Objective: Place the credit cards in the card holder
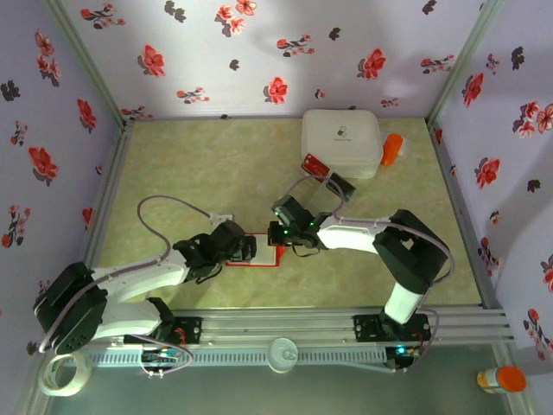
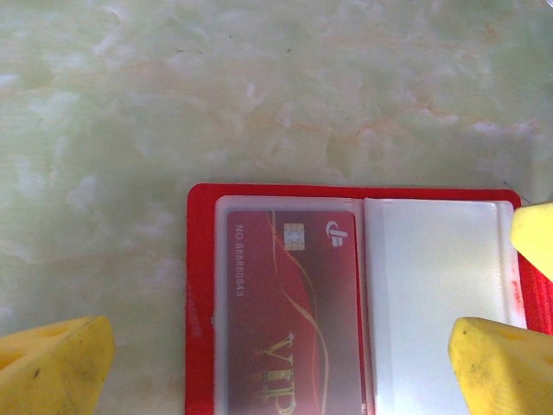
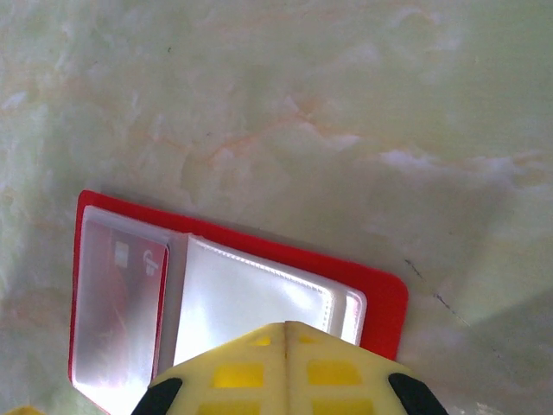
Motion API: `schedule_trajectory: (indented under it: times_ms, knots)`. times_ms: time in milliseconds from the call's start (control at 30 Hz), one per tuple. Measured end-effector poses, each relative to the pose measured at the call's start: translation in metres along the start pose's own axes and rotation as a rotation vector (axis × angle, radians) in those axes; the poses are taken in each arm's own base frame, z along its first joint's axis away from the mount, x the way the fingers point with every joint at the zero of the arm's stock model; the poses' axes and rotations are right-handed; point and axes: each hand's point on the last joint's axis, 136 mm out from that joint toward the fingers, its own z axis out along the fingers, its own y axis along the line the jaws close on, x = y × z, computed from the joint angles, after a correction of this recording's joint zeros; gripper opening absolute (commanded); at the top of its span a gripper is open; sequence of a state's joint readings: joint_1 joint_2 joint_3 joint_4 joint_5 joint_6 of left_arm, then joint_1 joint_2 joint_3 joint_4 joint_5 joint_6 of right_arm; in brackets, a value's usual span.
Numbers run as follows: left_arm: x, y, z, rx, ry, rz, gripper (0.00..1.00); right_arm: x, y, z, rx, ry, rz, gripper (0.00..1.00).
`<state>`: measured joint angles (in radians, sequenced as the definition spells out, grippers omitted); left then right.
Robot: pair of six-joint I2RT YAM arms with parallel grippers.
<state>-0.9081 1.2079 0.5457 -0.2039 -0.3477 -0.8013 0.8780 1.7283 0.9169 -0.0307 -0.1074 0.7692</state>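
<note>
The left jaws stand spread as wide as they go and hold nothing. In the left wrist view their yellow fingertips point(image 2: 54, 361) sit at the two lower corners, well apart. The open card holder point(image 2: 200, 285) lies on the green marbled surface point(image 2: 259, 86) between and just ahead of them. The holder's clear pocket on the side of the left fingertip has a red card point(image 2: 289, 303) marked VIP slid inside. The right-hand pocket point(image 2: 432, 285), nearer the other fingertip, looks pale and blank.

From above, the card holder point(image 1: 262, 255) lies between the two sets of jaws, close against both.

The right jaws are closed, their yellow fingers point(image 3: 233, 373) pressed together with no gap. In the right wrist view the card holder point(image 3: 384, 298) lies just ahead of and under their tips, with the carded pocket off to their left. Whether those tips pinch the holder's near edge cannot be told.

Beyond the right jaws, farther from the arm bases, a second red card point(image 1: 315, 164) lies at the foot of a white box point(image 1: 341, 138). An orange object point(image 1: 393, 149) stands just right of that box.
</note>
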Motion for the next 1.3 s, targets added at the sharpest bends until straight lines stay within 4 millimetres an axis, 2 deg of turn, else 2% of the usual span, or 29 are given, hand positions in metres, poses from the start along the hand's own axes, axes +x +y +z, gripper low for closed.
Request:
schedule_trajectory:
  times_ms: [367, 567, 1300]
  knots:
    - [0.005, -0.002, 0.006, 0.001, 0.006, 0.008, 1.00, -0.002, 0.000, 0.008, 0.044, 0.039, -0.035, 0.01]
    - [0.009, -0.001, 0.010, -0.006, 0.014, 0.013, 1.00, 0.004, -0.008, 0.014, 0.079, 0.072, -0.052, 0.01]
    - [0.014, -0.006, 0.016, 0.014, 0.008, 0.022, 1.00, 0.007, 0.012, 0.023, -0.002, 0.096, -0.027, 0.00]
